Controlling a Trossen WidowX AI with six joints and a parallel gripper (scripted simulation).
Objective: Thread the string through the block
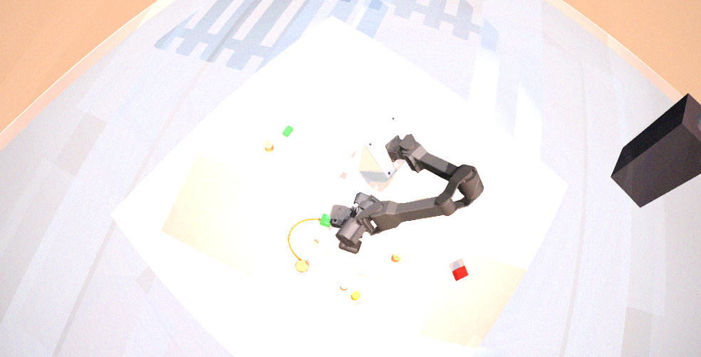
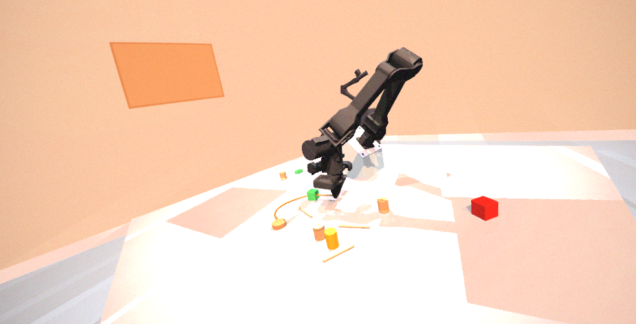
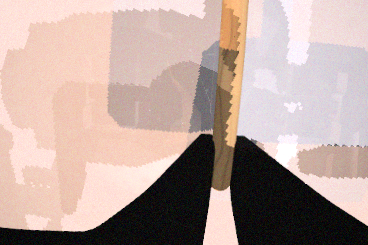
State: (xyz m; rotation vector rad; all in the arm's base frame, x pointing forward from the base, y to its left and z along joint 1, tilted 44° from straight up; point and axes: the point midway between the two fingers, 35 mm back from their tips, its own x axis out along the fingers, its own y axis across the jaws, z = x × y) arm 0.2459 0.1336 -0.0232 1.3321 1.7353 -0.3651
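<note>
The green block (image 1: pixel 325 220) (image 2: pixel 313 194) stands on the table, out of the wrist view. My gripper (image 2: pixel 335 196) (image 3: pixel 220 147) is just right of it, low over the table, shut on the stick (image 3: pixel 234 34) near its rounded end. The stick runs away from the fingers and off the top of the wrist view. A thin orange line joins the block's right side to the fingers in the exterior view. The orange string (image 1: pixel 288 239) curves from the round button (image 1: pixel 301 265) (image 2: pixel 278 224) to the block's left side. What lies inside the hole is hidden.
Loose sticks (image 2: pixel 306 212) (image 2: pixel 354 226) (image 2: pixel 339 253) lie in front of the gripper. Near them stand a yellow cylinder (image 1: pixel 355 295) (image 2: pixel 331 239) and wooden cylinders (image 2: pixel 318 232) (image 2: pixel 382 205). A red cube (image 1: pixel 459 273) (image 2: pixel 484 208) is right. A small green piece (image 1: pixel 288 131) and another cylinder (image 1: pixel 269 146) are farther back.
</note>
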